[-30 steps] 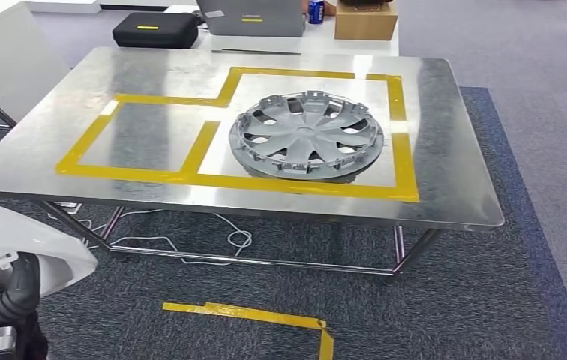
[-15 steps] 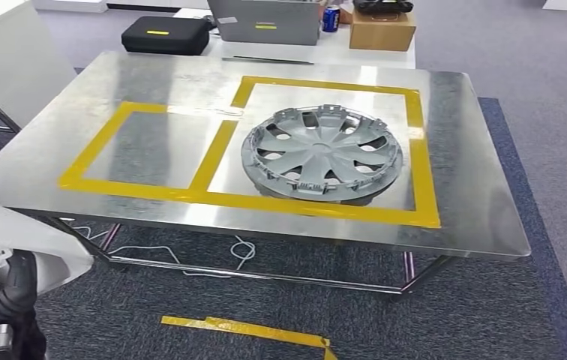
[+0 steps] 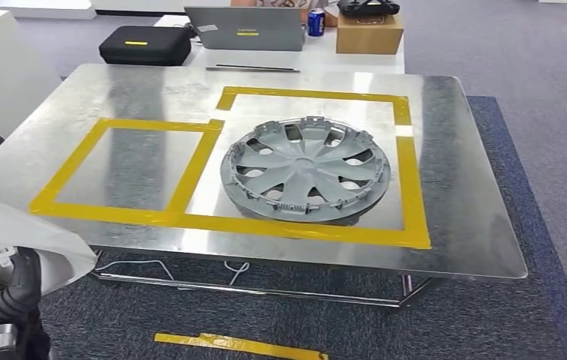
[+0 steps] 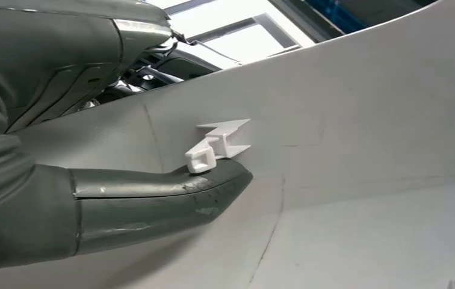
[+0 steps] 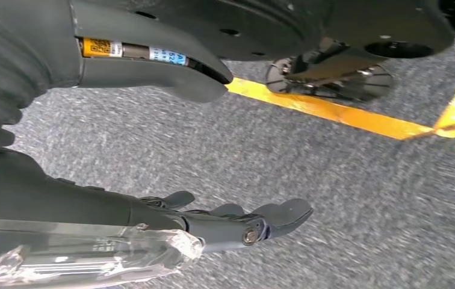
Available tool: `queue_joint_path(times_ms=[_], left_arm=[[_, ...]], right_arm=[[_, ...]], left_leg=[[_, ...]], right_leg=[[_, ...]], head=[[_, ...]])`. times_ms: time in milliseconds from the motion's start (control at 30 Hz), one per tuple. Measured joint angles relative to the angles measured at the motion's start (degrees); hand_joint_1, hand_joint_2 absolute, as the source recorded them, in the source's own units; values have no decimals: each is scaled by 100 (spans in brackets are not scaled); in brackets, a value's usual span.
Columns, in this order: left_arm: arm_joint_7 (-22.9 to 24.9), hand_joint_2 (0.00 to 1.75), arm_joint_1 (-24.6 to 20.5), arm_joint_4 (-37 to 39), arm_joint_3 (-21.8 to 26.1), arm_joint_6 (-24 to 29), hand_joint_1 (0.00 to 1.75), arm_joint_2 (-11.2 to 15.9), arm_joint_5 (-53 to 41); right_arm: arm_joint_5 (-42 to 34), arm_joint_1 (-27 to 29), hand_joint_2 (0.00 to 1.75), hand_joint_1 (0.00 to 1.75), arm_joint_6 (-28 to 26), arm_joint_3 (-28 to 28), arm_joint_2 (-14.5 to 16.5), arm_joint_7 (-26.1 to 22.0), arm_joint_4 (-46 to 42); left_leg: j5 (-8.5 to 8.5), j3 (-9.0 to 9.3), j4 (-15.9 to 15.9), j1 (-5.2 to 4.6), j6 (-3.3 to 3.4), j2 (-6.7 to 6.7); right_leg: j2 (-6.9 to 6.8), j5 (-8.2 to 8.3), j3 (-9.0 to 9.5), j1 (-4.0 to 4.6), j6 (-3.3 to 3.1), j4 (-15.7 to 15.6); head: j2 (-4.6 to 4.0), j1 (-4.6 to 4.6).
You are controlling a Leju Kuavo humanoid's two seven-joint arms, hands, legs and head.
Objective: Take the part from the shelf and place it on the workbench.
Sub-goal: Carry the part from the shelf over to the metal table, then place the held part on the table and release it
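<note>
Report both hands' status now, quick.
Left hand: holding the white part, thumb pressed on it.
Right hand: open, holding nothing, hanging over the carpet.

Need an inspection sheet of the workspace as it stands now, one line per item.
Surface: metal workbench, two yellow tape rectangles; left one bare.
Job's things: white part off the bench, at lower left.
Clutter: grey hubcap in right rectangle; behind the bench a black case, laptop, can, cardboard box.
Hands: left robot hand holds the white part; right robot hand holds nothing, fingers apart, over carpet.
Cables: white cables under bench.
Surroundings: grey carpet, floor tape.
</note>
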Motion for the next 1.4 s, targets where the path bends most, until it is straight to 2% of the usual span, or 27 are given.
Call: queue_joint_path(times_ms=[33,100,133,200,233,300,333,367,400,467,500,533,633,700,733,800,833,867,900,967,1000,1067,1167,1233,1333,1367,1400], left_arm=[[0,175,6,0,-1,-1,175,1,3],[1,175,20,0,-2,-1,175,0,8],[1,175,25,-1,-2,6,175,-3,11],[1,175,16,-2,-1,37,175,-22,31],[3,175,10,-3,-1,56,175,-33,43],[10,175,1,-3,1,83,175,-57,65],[15,175,1,-3,1,93,175,-67,70],[24,175,1,-3,1,107,175,-78,82],[41,175,0,-3,1,136,175,-90,105],[99,175,-7,-2,2,259,175,-135,186],[129,175,-19,-2,2,349,175,-173,237],[152,175,-33,-2,3,441,175,-218,282],[174,175,-93,-3,6,712,175,-348,388],[176,175,-140,-5,10,913,175,-390,459],[179,175,-160,-6,17,1019,175,-397,500],[191,175,-186,-5,74,1221,175,-401,561],[197,175,-189,-5,125,1294,175,-397,591],[202,175,-189,-5,191,1344,175,-388,620],[202,175,-189,-5,262,1366,175,-379,648],[199,175,-189,-5,400,1388,175,-358,685],[193,175,-190,-5,461,1413,175,-351,688],[164,175,-176,-10,594,1513,175,-342,684],[125,175,-107,-23,968,1635,175,-322,754],[153,175,-71,-37,1339,1571,175,-298,873],[216,175,-18,-43,1889,1418,175,-279,978],[222,175,-6,-42,2018,1394,175,-275,987],[223,175,1,-42,2121,1379,175,-272,990]], right_arm=[[0,-5,175,0,0,-1,-1,1,6],[2,-11,175,0,1,-2,-1,2,17],[3,-11,175,0,1,-2,0,2,21],[4,-17,175,0,-3,-1,1,-1,25],[4,-21,175,0,-6,-1,1,-1,25],[3,-18,175,0,-10,1,1,-1,26],[3,-13,175,0,-11,0,1,0,27],[2,-8,175,0,-13,-1,1,1,28],[2,-8,175,0,-15,-1,1,2,29],[-3,-15,175,0,-32,-2,1,16,29],[-8,-18,175,0,-44,-2,1,32,29],[-11,-20,175,0,-57,-2,2,55,29],[-4,-3,175,0,-73,-2,11,161,25],[22,12,175,0,-47,-3,24,245,-8],[37,19,175,0,-16,-4,36,287,-43],[65,55,175,0,58,-4,68,367,-145],[80,84,175,0,94,-4,83,402,-202],[97,119,175,0,123,-5,95,432,-260],[113,152,175,0,147,-5,106,456,-315],[137,202,175,0,180,-8,125,486,-410],[145,216,175,0,197,-9,135,499,-453],[171,241,175,0,237,-11,151,531,-540],[231,286,175,0,293,-22,162,551,-647],[254,298,175,0,302,-42,162,529,-672],[262,299,175,0,288,-73,160,485,-674],[263,301,175,0,285,-83,160,479,-674],[264,302,175,0,284,-92,160,476,-674]], left_leg=[[88,19,-135,-15,30,0],[94,30,-188,-31,90,0],[202,62,-229,-19,124,1],[257,127,-305,8,172,8],[261,147,-327,15,193,14],[237,154,-330,7,228,18],[223,160,-329,2,238,15],[207,171,-328,-2,243,10],[188,193,-328,-5,242,5],[144,249,-329,-11,228,-1],[123,266,-323,-19,210,-3],[111,272,-321,-22,187,-3],[100,273,-332,-16,106,-5],[-13,235,-215,-12,49,-4],[-144,148,-13,-5,21,-3],[-446,-158,614,28,-31,-1],[-526,-299,879,49,-57,-1],[-509,-372,999,70,-82,0],[-392,-356,935,89,-103,0],[-2,-94,367,127,-140,2],[131,61,39,132,-148,1],[198,218,-317,123,-104,-1],[182,228,-364,99,23,0],[195,239,-385,105,100,11],[184,238,-385,80,155,27],[180,241,-385,69,160,25],[178,248,-385,59,163,18]], right_leg=[[4,-32,12,5,31,4],[9,-87,1,17,113,1],[5,-119,9,18,153,4],[-5,-266,-57,20,222,189],[-11,-406,-185,10,251,441],[-18,-707,-591,-7,299,1136],[-18,-757,-759,-13,311,1385],[-19,-696,-846,-15,314,1459],[-19,-522,-822,-14,306,1315],[-21,-82,-543,-3,249,621],[-24,64,-391,10,213,294],[-26,134,-290,24,181,88],[-25,165,-220,34,111,-51],[-34,199,-170,2,45,-138],[-40,212,-144,-16,16,-176],[-44,208,-124,-20,-12,-191],[-43,202,-120,-23,-15,-190],[-42,195,-114,-27,-14,-189],[-41,188,-105,-33,-5,-187],[-35,165,-78,-48,32,-181],[-29,147,-75,-41,66,-159],[-23,125,-91,-25,140,-126],[-26,93,-116,-42,231,-97],[-34,-108,-274,-58,275,221],[-41,-571,-794,-68,295,1288],[-41,-594,-891,-68,289,1472],[-41,-508,-884,-67,274,1442]], head=[[0,-1],[0,-7],[0,-5],[0,9],[0,14],[0,22],[0,21],[0,22],[0,23],[0,20],[0,17],[0,14],[0,10],[0,1],[0,-6],[0,-19],[0,-16],[0,-18],[0,-16],[0,-19],[0,-25],[0,-24],[0,-16],[0,7],[0,26],[0,25],[0,27]])
